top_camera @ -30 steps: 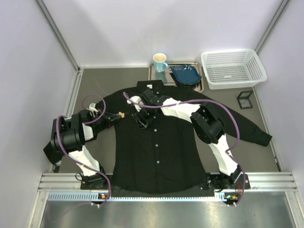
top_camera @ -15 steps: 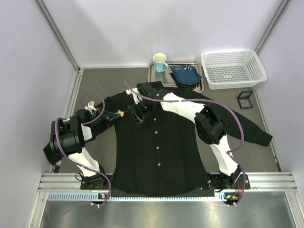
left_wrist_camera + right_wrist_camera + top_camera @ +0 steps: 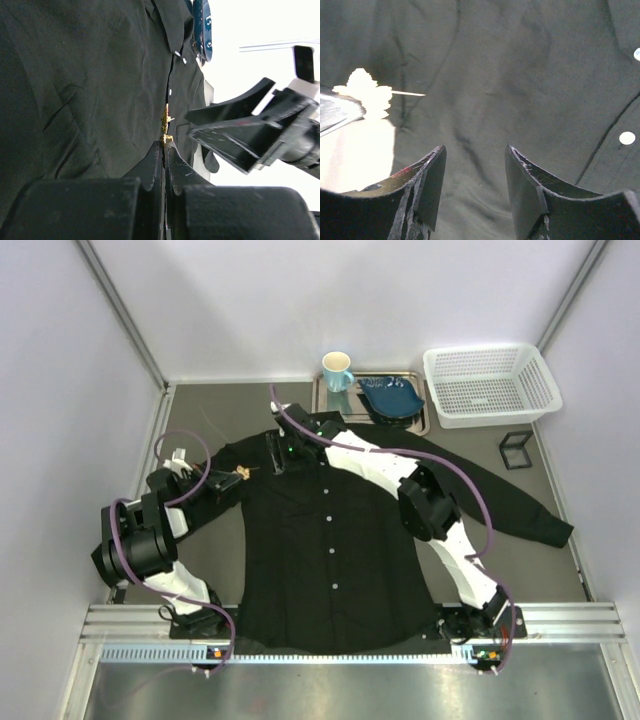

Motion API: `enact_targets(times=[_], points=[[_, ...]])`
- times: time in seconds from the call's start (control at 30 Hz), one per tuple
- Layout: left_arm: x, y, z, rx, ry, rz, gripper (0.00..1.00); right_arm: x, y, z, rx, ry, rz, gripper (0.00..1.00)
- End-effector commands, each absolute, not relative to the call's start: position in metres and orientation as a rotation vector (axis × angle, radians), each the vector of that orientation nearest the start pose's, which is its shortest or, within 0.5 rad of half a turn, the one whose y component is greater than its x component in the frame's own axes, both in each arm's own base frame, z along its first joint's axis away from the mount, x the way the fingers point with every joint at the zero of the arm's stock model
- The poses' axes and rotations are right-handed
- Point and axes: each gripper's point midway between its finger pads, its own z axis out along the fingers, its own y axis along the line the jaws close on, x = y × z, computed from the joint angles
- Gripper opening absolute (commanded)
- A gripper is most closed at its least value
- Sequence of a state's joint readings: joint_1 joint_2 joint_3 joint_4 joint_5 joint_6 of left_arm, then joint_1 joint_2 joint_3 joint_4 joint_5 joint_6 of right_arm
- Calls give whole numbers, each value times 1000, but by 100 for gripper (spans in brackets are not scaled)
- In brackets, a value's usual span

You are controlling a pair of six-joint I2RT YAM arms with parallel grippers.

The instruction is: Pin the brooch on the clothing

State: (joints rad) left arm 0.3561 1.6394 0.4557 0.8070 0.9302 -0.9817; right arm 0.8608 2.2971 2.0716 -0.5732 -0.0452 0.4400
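The left jaws are clamped on the brooch [image 3: 165, 125], holding it by its edge just over the shirt [image 3: 330, 570], at the shoulder nearer the left edge of the tabletop [image 3: 215, 400]. The right jaws stand apart and empty close beside it. Likely risks: the pin twists in so thin a grip, the loose cloth bunches instead of being pierced, or the two sets of jaws collide.

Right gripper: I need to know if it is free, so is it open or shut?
Open. The right gripper shows a clear gap in its wrist view, with only shirt behind it, nothing held.
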Motion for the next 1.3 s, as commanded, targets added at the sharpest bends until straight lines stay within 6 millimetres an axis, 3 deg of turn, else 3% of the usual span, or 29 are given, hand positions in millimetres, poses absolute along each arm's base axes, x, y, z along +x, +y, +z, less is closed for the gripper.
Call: enact_targets(times=[0.0,0.37,0.63,1.1,1.27], points=[[351,-37,107,-574,1863,-1258,0,378,476,108,-414,2395,565,49],[352,-21,102,-626,1847,-1208,0,375,490,85,-369,2417,536,44],[351,-19,102,-630,1840,-1207,0,387,494,70,-343,2399,481,39],[351,-14,99,-653,1834,-1184,0,373,494,23,-336,2451,375,35],[351,-13,98,-648,1837,-1164,0,372,492,24,-303,2462,365,35]])
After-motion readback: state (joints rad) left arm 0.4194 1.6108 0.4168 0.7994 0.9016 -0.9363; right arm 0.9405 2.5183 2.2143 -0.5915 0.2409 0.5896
